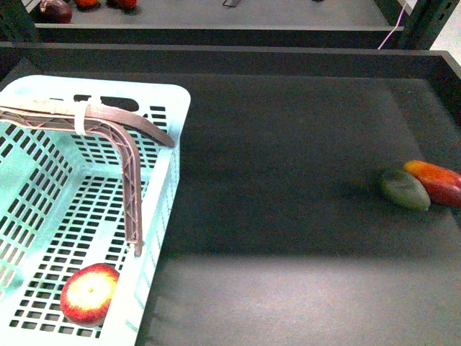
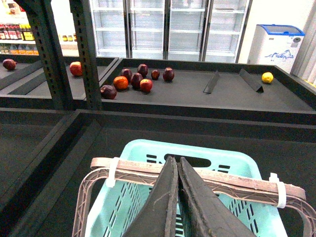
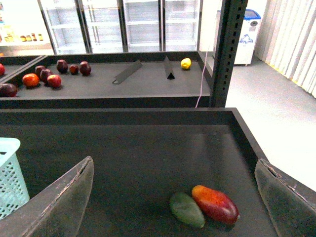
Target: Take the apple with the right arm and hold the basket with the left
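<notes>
Front view: the apple (image 1: 88, 294), red with yellow streaks, already lies on the slotted floor of the mint-blue basket (image 1: 176, 130), in the near corner, just beside the lower end of the brownish-grey lattice handle (image 1: 132, 187). The basket sits at the left of the dark shelf surface (image 1: 288, 180); well apart, at the far right, an oblong dark green fruit (image 1: 404, 189) touches an oblong red-orange fruit (image 1: 438, 182). Neither arm shows in this view. Left wrist view: the left gripper (image 2: 177, 207) has its two dark fingers pressed together with only a thin seam between them, tips at the handle bar (image 2: 207, 178) between two white zip ties (image 2: 112, 171); whether the bar is actually pinched between them cannot be told, as the contact itself is hidden. Right wrist view: the right gripper (image 3: 173, 197) has its jaws spread wide and holds nothing, hanging over the shelf with the green and red-orange fruits (image 3: 215, 203) between and ahead of its fingers. Judgement: the apple placement looks complete and the task is at or near its end, the left arm on the hold step. If anything remains, the right arm should stay clear of the two oblong fruits and the left should keep the handle steady so the basket does not tip.
</notes>
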`<state>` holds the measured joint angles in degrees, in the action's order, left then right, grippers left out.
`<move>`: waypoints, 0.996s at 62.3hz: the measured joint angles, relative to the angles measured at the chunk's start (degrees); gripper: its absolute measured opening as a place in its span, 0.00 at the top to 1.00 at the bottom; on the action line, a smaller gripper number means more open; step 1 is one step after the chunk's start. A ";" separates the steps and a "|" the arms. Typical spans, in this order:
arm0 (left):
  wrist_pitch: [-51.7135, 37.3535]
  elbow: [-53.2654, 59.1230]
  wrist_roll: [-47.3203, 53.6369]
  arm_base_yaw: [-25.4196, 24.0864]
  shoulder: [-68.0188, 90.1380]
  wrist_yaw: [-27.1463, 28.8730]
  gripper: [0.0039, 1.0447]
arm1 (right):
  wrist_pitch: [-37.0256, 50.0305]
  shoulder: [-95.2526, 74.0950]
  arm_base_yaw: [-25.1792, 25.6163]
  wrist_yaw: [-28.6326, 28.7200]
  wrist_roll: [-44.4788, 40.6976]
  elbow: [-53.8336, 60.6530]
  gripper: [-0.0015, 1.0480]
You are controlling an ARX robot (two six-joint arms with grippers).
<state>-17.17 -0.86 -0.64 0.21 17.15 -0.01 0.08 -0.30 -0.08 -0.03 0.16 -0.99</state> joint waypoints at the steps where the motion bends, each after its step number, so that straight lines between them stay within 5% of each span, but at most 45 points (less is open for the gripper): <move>1: 0.39 0.00 0.00 0.00 -0.42 0.00 0.97 | 0.00 0.00 0.00 0.00 0.00 0.00 0.08; 25: 6.97 0.00 0.00 0.00 -6.95 0.00 0.97 | 0.00 0.00 0.00 0.00 0.00 0.00 0.08; 32: 16.61 0.00 0.00 -0.02 -15.56 0.00 0.97 | 0.00 0.00 0.00 0.00 0.00 0.00 0.08; 62: 17.09 0.00 0.00 0.00 -16.79 0.02 0.97 | 0.00 0.02 0.00 0.00 0.00 0.00 0.08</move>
<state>-0.08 -0.86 -0.64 0.21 0.36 0.01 0.08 -0.27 -0.08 -0.03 0.16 -0.99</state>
